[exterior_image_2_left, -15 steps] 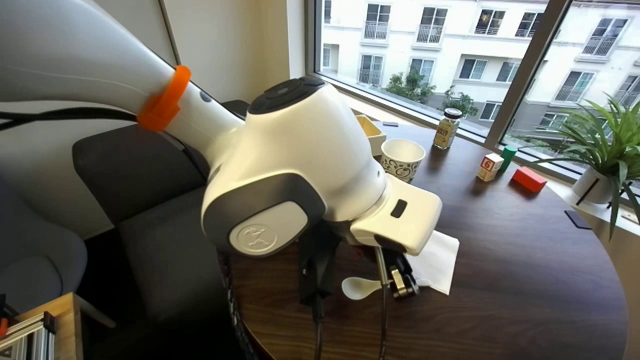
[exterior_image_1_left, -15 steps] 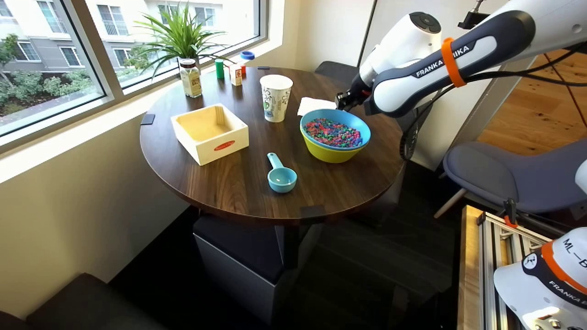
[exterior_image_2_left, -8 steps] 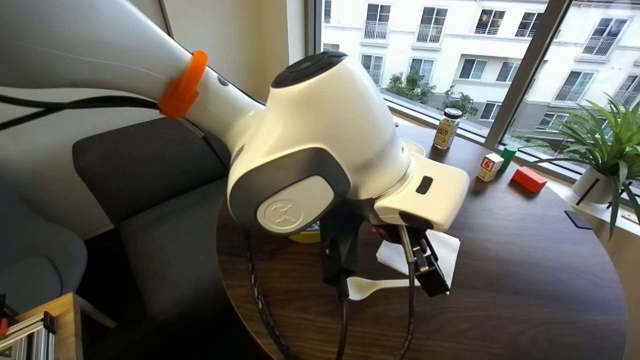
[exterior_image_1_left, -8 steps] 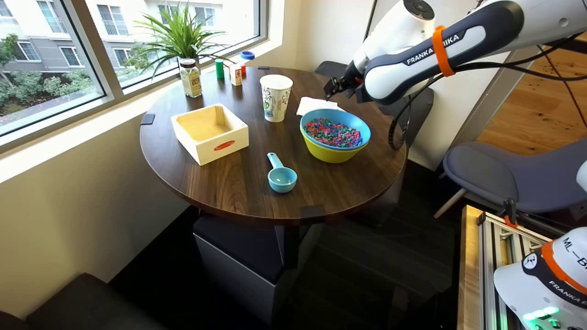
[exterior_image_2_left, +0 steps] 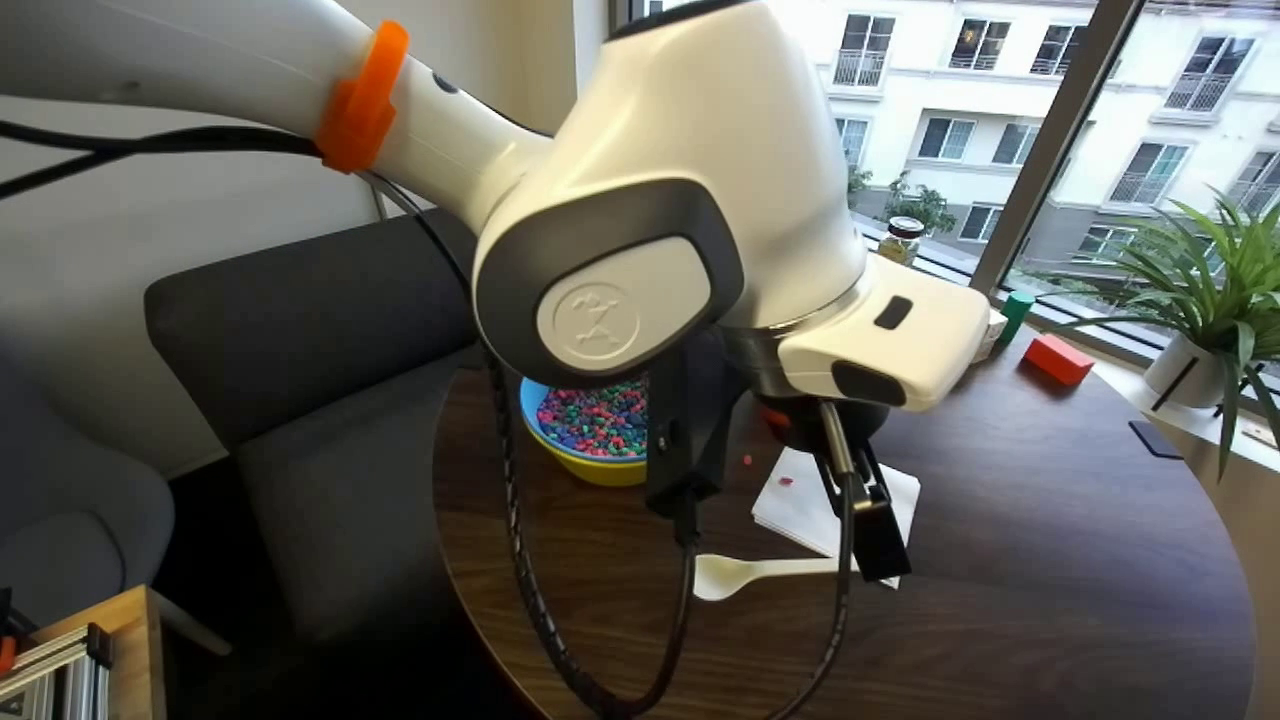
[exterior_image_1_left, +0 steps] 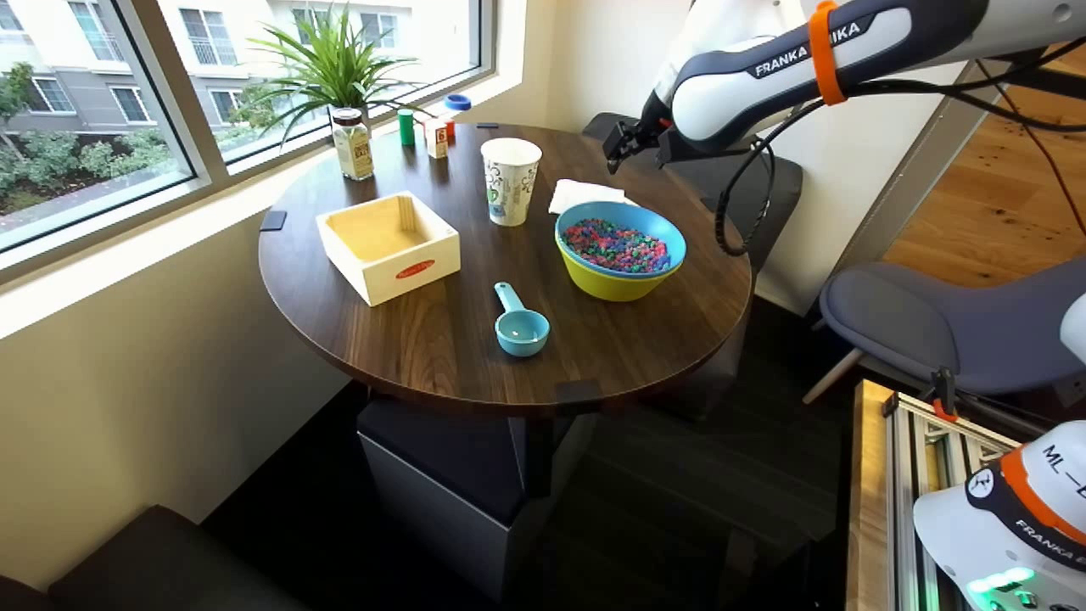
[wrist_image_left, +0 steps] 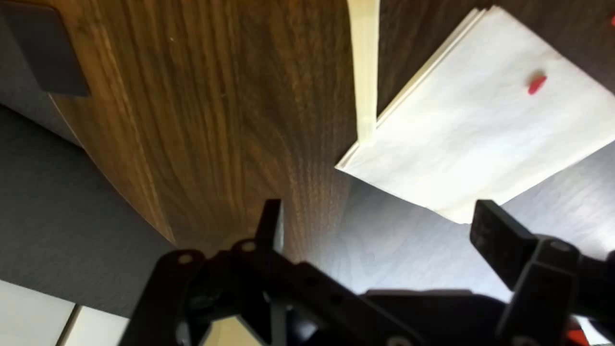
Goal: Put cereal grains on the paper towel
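Note:
Cereal grains (exterior_image_1_left: 618, 246) in many colours fill a blue bowl nested in a yellow one, in both exterior views. The paper towel (exterior_image_2_left: 800, 505), white and folded, lies beside the bowls. On it a single red grain (wrist_image_left: 536, 85) rests; another red grain (exterior_image_2_left: 747, 460) is on the bare wood nearby. A cream spoon (exterior_image_2_left: 725, 577) lies on the table, its handle tip over the towel's corner. My gripper (wrist_image_left: 379, 223) hangs above the table near the towel, jaws wide apart and nothing between them. In an exterior view the arm hides part of the towel and the bowls.
A teal scoop (exterior_image_1_left: 522, 329) lies near the table's front edge. A wooden box (exterior_image_1_left: 390, 246), a patterned paper cup (exterior_image_1_left: 511, 182) and a salt jar (exterior_image_1_left: 352, 144) stand on the window side. A red block (exterior_image_2_left: 1058, 359) sits further along.
The gripper was low at the spoon's handle a second ago. It has let go, opened wide and risen away; the spoon stays on the table. The bowls now show beside the arm.

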{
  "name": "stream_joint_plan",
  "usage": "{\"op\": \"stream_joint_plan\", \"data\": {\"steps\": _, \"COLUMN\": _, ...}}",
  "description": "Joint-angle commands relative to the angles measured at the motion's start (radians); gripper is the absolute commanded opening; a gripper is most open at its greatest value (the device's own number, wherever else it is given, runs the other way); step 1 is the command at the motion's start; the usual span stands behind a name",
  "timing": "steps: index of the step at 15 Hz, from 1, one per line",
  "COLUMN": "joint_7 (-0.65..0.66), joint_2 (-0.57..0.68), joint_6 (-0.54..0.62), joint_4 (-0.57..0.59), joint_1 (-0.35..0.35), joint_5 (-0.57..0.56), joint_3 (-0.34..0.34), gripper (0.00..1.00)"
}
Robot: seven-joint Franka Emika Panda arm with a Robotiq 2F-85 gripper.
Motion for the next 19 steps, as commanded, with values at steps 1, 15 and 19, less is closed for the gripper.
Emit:
{"op": "stream_joint_plan", "data": {"steps": 1, "joint_7": 0.023, "joint_2": -0.059, "joint_6": -0.083, "joint_4": 0.025, "joint_1": 0.111, "joint_5": 0.028, "joint_3": -0.111, "gripper": 1.0}}
{"op": "stream_joint_plan", "data": {"steps": 15, "joint_7": 0.036, "joint_2": -0.058, "joint_6": -0.131, "joint_4": 0.019, "joint_1": 0.24, "joint_5": 0.005, "joint_3": -0.235, "gripper": 1.0}}
{"op": "stream_joint_plan", "data": {"steps": 19, "joint_7": 0.036, "joint_2": -0.058, "joint_6": -0.131, "joint_4": 0.019, "joint_1": 0.24, "joint_5": 0.005, "joint_3": -0.235, "gripper": 1.0}}
